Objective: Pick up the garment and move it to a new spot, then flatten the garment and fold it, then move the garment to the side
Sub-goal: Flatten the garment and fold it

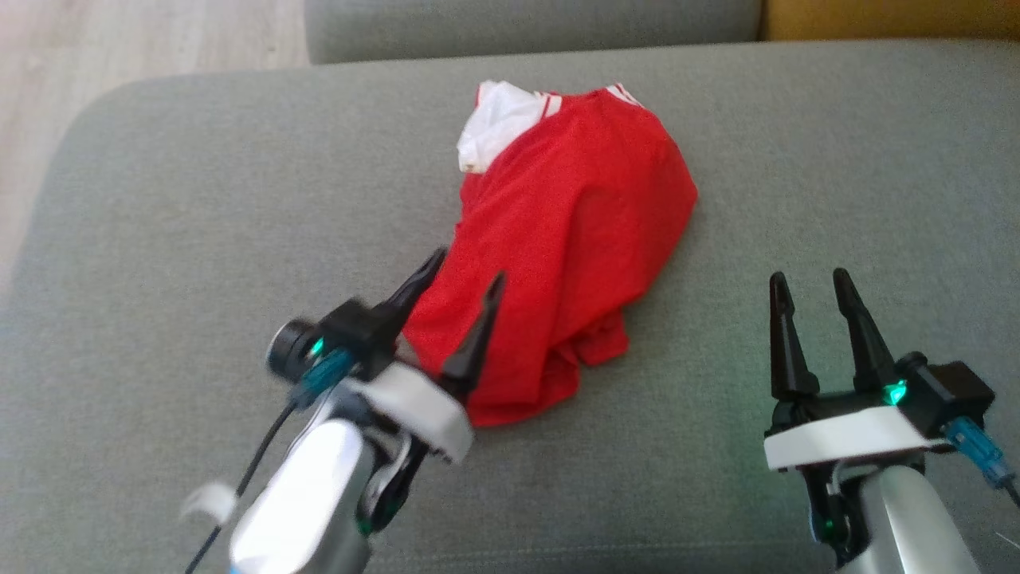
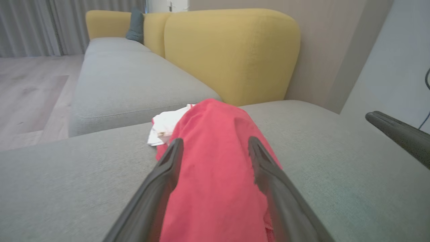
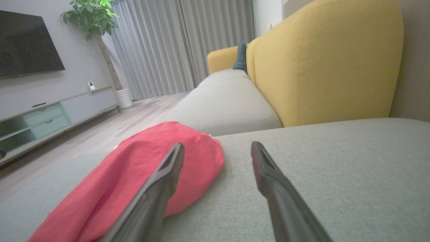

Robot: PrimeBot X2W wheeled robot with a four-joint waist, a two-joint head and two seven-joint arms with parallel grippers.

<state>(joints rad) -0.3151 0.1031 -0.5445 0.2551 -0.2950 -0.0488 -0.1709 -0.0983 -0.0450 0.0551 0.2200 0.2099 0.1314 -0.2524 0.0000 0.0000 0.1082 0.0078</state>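
Garment [image 1: 570, 239] is lying crumpled in a red heap near the middle of the grey sofa cushion [image 1: 199, 239], with a white part showing at its far end, towards the yellow backrest [image 2: 231, 53]. Its long axis is running away from the robot and leaning a little to the right as it goes, so the near end is pointing at the left arm.

The left gripper [image 1: 468, 267] is hanging over that near end with its two fingers spread wide and nothing held. In the left wrist view the red cloth is filling the gap between the fingers, which are lining up across the heap's length rather than along it. Whether the fingertips are touching the cloth I cannot tell.

The right gripper [image 1: 810, 277] is likewise standing wide open and empty. It is hovering over bare cushion well to the right of the garment, with the heap lying off its left finger in the right wrist view.

The left arm is therefore the nearer one, and the pick-up is looking like its job. A short drop and a pinch on the near edge should be enough, though closing across the long axis is risking a catch on only a thin fold.
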